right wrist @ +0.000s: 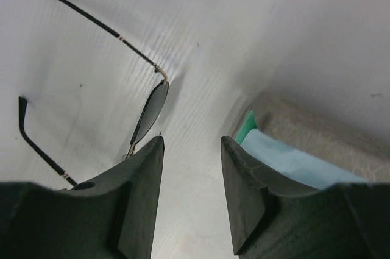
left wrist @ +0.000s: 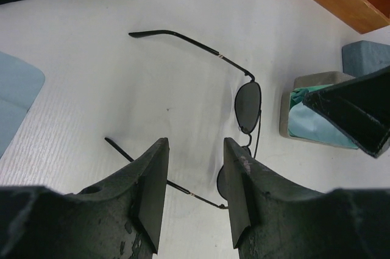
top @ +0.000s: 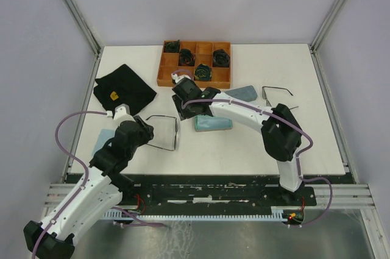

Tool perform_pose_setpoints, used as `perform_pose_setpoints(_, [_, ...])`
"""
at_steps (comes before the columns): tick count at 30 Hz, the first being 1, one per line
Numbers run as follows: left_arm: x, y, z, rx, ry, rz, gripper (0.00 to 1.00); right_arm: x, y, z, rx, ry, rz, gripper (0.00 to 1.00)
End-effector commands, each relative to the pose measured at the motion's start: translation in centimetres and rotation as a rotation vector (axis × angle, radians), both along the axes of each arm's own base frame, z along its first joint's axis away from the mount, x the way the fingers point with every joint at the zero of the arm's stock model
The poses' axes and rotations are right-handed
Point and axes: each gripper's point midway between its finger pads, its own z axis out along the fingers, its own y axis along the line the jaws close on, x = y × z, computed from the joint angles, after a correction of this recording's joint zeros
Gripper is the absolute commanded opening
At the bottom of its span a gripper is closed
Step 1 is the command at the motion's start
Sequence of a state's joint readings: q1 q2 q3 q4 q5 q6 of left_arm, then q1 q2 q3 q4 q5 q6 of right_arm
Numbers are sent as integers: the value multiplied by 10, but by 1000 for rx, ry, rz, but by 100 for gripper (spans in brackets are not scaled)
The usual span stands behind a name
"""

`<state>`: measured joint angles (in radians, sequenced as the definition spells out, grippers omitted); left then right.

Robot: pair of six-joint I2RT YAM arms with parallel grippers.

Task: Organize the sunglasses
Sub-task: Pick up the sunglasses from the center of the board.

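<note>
One pair of sunglasses [top: 177,134] lies unfolded on the desk [top: 244,149] just ahead of the left hand [left wrist: 195,192], with the lenses at the 3 o'clock end and the slim arms running back toward 9 o'clock. That hand stands half open, hovering well above the sunglasses. The right hand [right wrist: 192,192], likewise half open and empty, hovers between those lenses and a grey case [right wrist: 317,131]. The second pair [top: 275,88] sits unfolded out at 2 o'clock.

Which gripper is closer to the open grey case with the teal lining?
Right. The right gripper hovers just beside the open grey case; the left gripper is farther off, over the sunglasses lying between it and the case.
</note>
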<state>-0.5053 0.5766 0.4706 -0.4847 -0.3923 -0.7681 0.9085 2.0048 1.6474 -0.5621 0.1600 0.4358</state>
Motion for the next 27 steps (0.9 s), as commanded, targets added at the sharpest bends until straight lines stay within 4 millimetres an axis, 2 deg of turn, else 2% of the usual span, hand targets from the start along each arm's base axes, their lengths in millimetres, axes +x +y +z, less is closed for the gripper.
perform_pose_setpoints(1, [10, -4, 32, -3, -67, -18, 49, -15, -3, 40, 65, -56, -169, 52])
perform_pose_setpoints(7, [14, -9, 45, 21, -69, -61, 49, -39, 14, 44, 81, -58, -182, 56])
perform_pose_setpoints(15, [18, -8, 53, 86, -62, -86, 49, -52, 38, 30, 75, -55, -208, 56])
perform_pose_setpoints(22, [14, -2, 60, 99, -83, -81, 48, -57, 39, 13, -4, -57, -232, 54])
perform_pose_setpoints(27, [6, 6, 65, 88, -110, -54, 48, -57, 29, 8, -23, -74, -275, 52])
